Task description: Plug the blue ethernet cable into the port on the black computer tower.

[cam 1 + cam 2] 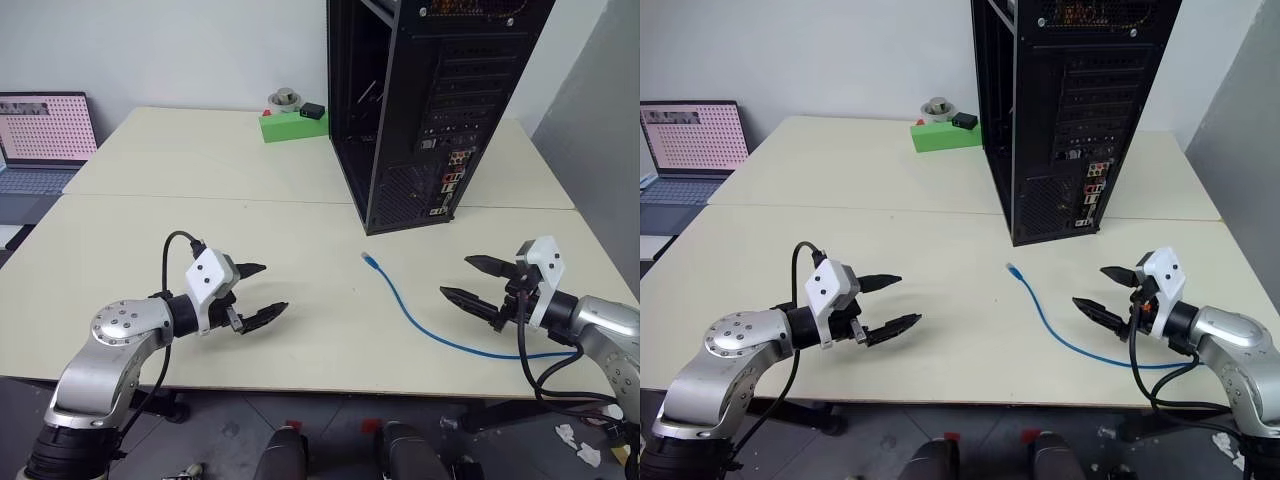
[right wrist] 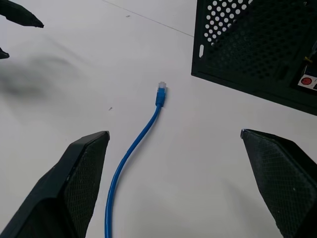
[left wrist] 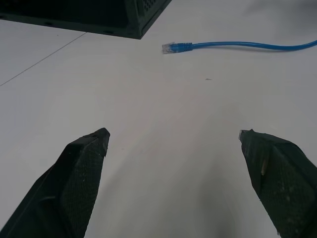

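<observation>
Thin bright-blue ethernet cable (image 1: 420, 318) lies unplugged on the table near the tall black metal computer tower (image 1: 425, 100) — both black-fingered grippers, left (image 1: 258, 292) and right (image 1: 468, 279), spread apart and empty — nothing done yet

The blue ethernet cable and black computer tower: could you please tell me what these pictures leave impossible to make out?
- Thin bright-blue ethernet cable: its far end runs behind the right gripper in the head views, so a second plug is hidden.
- The port on the tall black metal computer tower: the coloured connector strip is too small to single out the square socket.
- Tower top: cut off by the upper edge in both head views.
</observation>
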You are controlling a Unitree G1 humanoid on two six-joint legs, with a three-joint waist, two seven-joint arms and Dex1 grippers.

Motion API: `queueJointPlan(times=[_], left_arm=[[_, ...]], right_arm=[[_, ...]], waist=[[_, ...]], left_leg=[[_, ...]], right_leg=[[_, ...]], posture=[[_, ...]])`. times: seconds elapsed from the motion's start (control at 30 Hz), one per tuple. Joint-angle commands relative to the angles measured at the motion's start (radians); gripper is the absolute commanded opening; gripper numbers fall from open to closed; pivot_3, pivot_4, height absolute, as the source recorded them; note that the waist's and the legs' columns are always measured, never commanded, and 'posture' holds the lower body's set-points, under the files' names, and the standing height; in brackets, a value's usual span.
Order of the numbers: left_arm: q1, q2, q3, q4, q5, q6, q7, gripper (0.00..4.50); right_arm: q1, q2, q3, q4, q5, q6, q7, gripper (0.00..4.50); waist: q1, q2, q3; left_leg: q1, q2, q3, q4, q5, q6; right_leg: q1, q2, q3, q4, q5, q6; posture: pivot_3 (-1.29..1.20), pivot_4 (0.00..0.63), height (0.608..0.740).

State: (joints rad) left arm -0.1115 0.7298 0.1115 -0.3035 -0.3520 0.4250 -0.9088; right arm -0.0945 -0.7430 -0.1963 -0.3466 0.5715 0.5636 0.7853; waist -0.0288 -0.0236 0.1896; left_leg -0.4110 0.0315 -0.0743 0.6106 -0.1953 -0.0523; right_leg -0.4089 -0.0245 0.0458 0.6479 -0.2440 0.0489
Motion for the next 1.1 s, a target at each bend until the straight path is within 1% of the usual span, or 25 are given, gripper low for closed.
queueJointPlan(times=[0.03,0.13,0.23,0.37,0.53,0.63,0.77,0.87,0.97,1.0,1.03,1.07,1.1], left_arm=[[-0.009,0.013,-0.010,-0.021,-0.007,-0.016,-0.016,4.48],[-0.030,0.020,-0.036,-0.013,0.010,-0.025,-0.029,4.48],[-0.050,0.033,-0.068,-0.003,0.012,-0.045,-0.076,4.48],[-0.095,0.029,-0.096,0.026,0.011,-0.048,-0.103,4.48],[-0.158,0.011,-0.128,0.070,0.019,-0.053,-0.113,4.48],[-0.186,0.006,-0.138,0.098,0.021,-0.050,-0.115,4.48],[-0.207,0.000,-0.148,0.115,0.024,-0.053,-0.108,4.48],[-0.209,-0.003,-0.149,0.116,0.026,-0.055,-0.104,4.48],[-0.203,-0.005,-0.145,0.117,0.032,-0.063,-0.095,4.50],[-0.201,-0.006,-0.143,0.116,0.032,-0.062,-0.092,4.50],[-0.200,-0.006,-0.142,0.116,0.032,-0.062,-0.091,4.50],[-0.198,-0.006,-0.140,0.115,0.032,-0.062,-0.091,4.50],[-0.197,-0.006,-0.140,0.116,0.034,-0.064,-0.092,4.50]], right_arm=[[-0.007,-0.009,-0.004,-0.066,0.015,0.040,-0.018,4.50],[-0.021,0.004,0.038,-0.107,0.013,0.085,-0.048,4.50],[-0.046,0.047,0.100,-0.135,-0.002,0.117,-0.098,4.50],[-0.114,0.141,0.215,-0.103,-0.080,0.122,-0.187,4.50],[-0.217,0.279,0.325,0.031,-0.201,0.081,-0.282,4.50],[-0.287,0.357,0.377,0.162,-0.278,0.023,-0.319,4.50],[-0.366,0.434,0.406,0.351,-0.359,-0.052,-0.351,4.50],[-0.394,0.464,0.410,0.437,-0.392,-0.089,-0.353,4.50],[-0.404,0.477,0.404,0.495,-0.420,-0.094,-0.360,4.04],[-0.402,0.475,0.401,0.498,-0.424,-0.092,-0.357,3.71],[-0.400,0.473,0.400,0.495,-0.426,-0.091,-0.351,3.54],[-0.397,0.473,0.398,0.490,-0.427,-0.087,-0.346,3.23],[-0.395,0.472,0.396,0.484,-0.428,-0.084,-0.343,3.02]], waist=[[0.000,0.000,0.000],[0.000,0.000,0.000],[0.000,0.000,0.000],[-0.002,0.000,0.000],[-0.003,0.000,0.000],[-0.003,-0.001,0.000],[-0.004,-0.001,0.000],[-0.004,0.000,0.000],[-0.003,0.000,0.000],[-0.004,0.000,0.000],[-0.004,0.000,-0.001],[-0.004,0.000,-0.001],[-0.004,0.000,0.000]], left_leg=[[0.000,0.000,0.000,0.000,0.000,0.000],[0.000,0.000,0.000,0.000,0.000,0.000],[0.000,0.000,0.000,0.000,0.000,0.000],[0.000,0.000,-0.001,0.000,0.000,0.000],[0.001,0.000,-0.001,0.000,0.000,0.000],[0.001,0.000,-0.001,0.000,0.000,0.000],[0.000,0.000,-0.001,0.000,0.000,0.000],[0.000,0.000,-0.001,0.000,0.000,0.000],[0.000,0.000,-0.001,0.000,0.000,0.000],[0.000,0.000,-0.001,0.000,0.000,0.000],[0.000,0.000,-0.001,0.000,0.000,0.000],[0.001,0.000,-0.001,0.000,0.000,0.000],[0.001,0.000,-0.001,0.000,0.000,0.000]], right_leg=[[0.000,0.000,0.000,0.000,0.000,0.000],[0.000,0.000,0.000,0.000,0.000,0.000],[0.000,0.000,0.000,0.001,0.000,0.000],[0.000,0.000,0.000,0.001,0.000,0.000],[0.000,0.001,0.000,0.001,0.000,0.000],[0.001,0.001,0.000,0.001,0.000,0.001],[-0.001,0.001,0.000,0.002,0.001,0.001],[0.000,0.001,0.000,0.002,0.003,0.005],[0.000,0.001,0.000,0.002,0.003,0.005],[0.000,0.001,0.000,0.002,0.003,0.005],[0.000,0.001,0.000,0.002,0.003,0.005],[0.000,0.001,0.000,0.002,0.003,0.005],[0.000,0.001,0.000,0.003,0.003,0.005]], posture=[[0.00,0.150,0.740],[0.00,0.150,0.740],[0.00,0.150,0.740],[0.00,0.150,0.740],[0.00,0.150,0.740],[0.00,0.150,0.740],[0.00,0.150,0.740],[0.00,0.150,0.740],[0.00,0.150,0.740],[0.00,0.150,0.740],[0.00,0.150,0.740],[0.00,0.150,0.740],[0.00,0.150,0.740]])
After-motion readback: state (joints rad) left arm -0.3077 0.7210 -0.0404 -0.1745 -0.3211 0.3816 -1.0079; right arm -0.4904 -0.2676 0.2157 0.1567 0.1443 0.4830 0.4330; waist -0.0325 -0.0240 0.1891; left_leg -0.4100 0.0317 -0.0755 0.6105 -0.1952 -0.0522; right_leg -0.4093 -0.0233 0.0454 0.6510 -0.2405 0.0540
